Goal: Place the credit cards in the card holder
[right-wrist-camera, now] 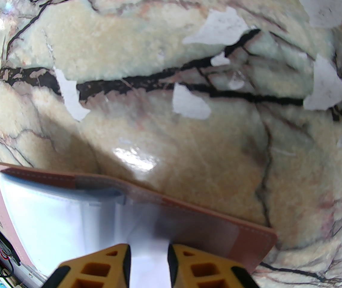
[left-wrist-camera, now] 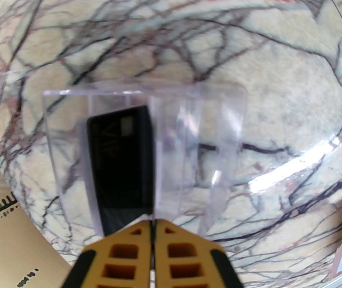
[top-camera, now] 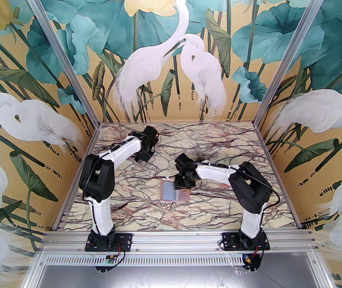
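Plainly, one black card (left-wrist-camera: 120,166) with faint gold lettering stands on edge in the left part of one clear plastic box (left-wrist-camera: 207,130), which sits on the marbled table (top-camera: 219,214) a little left of the middle, under the left arm. The left gripper (left-wrist-camera: 152,229) is clenched: its two tan fingers meet tip to tip, and the card's near edge runs down into the thin seam between them, so it is pinching that card while the card is inside the box. A grey layer shows just behind the card; whether that is a second card or the box wall I cannot tell, so I count one card for certain. One card holder (top-camera: 168,192) lies opened flat near the middle of the table, a little apart from the box. Its dusty-pink cover is spread on the surface and its pale grey-blue sleeves (right-wrist-camera: 54,214) face up. The right gripper (right-wrist-camera: 149,250) hangs directly over the holder, its two fingers standing partly apart with a strip of pale sleeve showing in the gap. Whether they nip that sleeve or merely straddle it cannot be told. One corner of the holder also shows at the right edge of the left wrist view.
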Available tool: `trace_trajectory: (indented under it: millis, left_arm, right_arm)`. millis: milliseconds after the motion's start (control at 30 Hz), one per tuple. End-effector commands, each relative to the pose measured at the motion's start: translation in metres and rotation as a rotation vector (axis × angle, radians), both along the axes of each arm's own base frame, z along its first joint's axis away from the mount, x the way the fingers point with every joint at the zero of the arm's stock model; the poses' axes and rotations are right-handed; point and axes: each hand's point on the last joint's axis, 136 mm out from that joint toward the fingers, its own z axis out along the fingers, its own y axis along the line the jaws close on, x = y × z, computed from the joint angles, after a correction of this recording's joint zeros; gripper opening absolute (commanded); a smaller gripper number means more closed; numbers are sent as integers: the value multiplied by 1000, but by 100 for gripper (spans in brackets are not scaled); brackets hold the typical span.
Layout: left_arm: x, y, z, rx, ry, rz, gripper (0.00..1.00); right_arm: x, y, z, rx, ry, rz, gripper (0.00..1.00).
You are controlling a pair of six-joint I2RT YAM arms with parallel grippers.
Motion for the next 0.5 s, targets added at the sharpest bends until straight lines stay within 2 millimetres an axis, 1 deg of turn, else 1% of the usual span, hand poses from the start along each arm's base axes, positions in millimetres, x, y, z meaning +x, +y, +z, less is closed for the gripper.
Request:
trace_trajectory:
  millis: [0, 133, 267, 367, 467]
  left_arm:
    - [-4, 1, 24, -16, -33, 8, 5]
    - [-7, 0, 26, -32, -31, 10, 0]
    - [-11, -2, 31, -57, -35, 25, 0]
    - [-15, -6, 44, -109, -53, 42, 0]
    - [-21, -13, 65, -194, -92, 55, 0]
  right_arm:
    - [-8, -2, -27, -39, 31, 22, 31]
    - [-8, -2, -27, -40, 30, 21, 31]
    - [-8, -2, -27, -40, 29, 22, 31]
    - [-8, -3, -26, -39, 26, 21, 31]
    - [-8, -2, -24, -31, 19, 20, 31]
